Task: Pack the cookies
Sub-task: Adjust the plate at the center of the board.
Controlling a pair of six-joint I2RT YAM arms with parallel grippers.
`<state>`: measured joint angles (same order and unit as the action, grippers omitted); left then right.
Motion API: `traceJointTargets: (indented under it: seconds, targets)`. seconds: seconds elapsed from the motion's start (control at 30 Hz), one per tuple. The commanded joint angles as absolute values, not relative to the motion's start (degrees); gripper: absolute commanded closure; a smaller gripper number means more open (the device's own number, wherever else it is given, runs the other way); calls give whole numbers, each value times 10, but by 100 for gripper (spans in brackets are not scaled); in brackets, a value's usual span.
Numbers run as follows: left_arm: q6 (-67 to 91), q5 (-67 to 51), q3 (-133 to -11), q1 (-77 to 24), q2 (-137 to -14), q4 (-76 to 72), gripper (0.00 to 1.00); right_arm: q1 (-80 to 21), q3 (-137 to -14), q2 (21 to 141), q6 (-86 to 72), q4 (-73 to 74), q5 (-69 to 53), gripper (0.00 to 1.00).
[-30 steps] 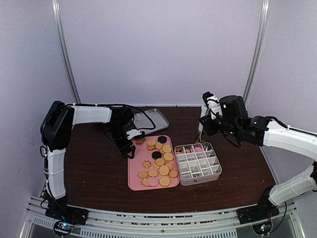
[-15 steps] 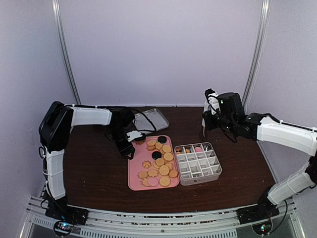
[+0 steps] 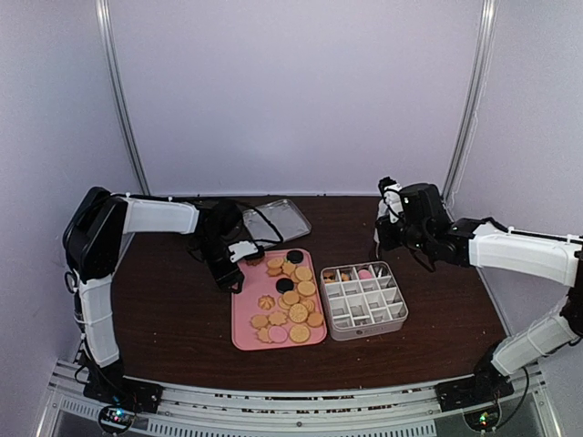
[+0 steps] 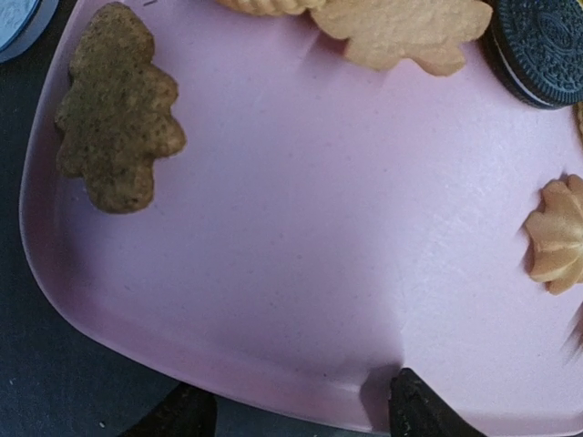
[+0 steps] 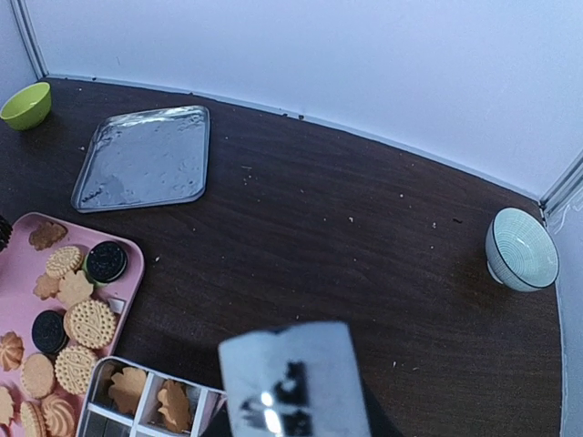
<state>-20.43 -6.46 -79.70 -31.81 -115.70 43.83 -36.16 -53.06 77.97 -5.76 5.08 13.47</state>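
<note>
Pink plastic tray (image 3: 244,300), carrying most of the round and flower-shaped cookies (image 3: 291,300), sits slightly further left on the bench than a second ago. The left claw (image 4: 301,414) stands apart at its rim. The right claw (image 3: 380,232), whose grip I cannot tell, has drawn back from the white divided tin (image 3: 364,333), which holds a few cookies. Packing seems barely begun.

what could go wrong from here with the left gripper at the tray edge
1. The left gripper is open, its fingertips straddling the rim of the pink tray; closing or pushing could tilt or shove the tray and scatter the cookies.
2. The right gripper seems to hold metal tongs that hide much of the divided box in its wrist view, so a placement might miss a compartment.
</note>
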Motion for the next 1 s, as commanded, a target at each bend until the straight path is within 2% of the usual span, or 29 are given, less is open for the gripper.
traceJointTargets:
  seconds: [0.0,0.37,0.47,0.57,0.63,0.97]
  targets:
    - [-241,-10,-774,-297,-1156,502,33,-360,-498,730,-78,46,129,74]
    - [-258,-9,-774,-296,-1136,519,30,-371,-474,679,-89,69,141,74]
    - [-251,-34,-793,-293,-1113,538,22,-371,-496,669,-77,75,151,73]
    - [-245,-68,-818,-284,-1079,566,8,-377,-527,656,-72,87,151,73]
    - [-241,-91,-832,-274,-1053,582,3,-394,-543,649,-68,88,161,72]
    - [-229,-129,-809,-217,-962,615,2,-586,-604,690,-89,85,178,71]
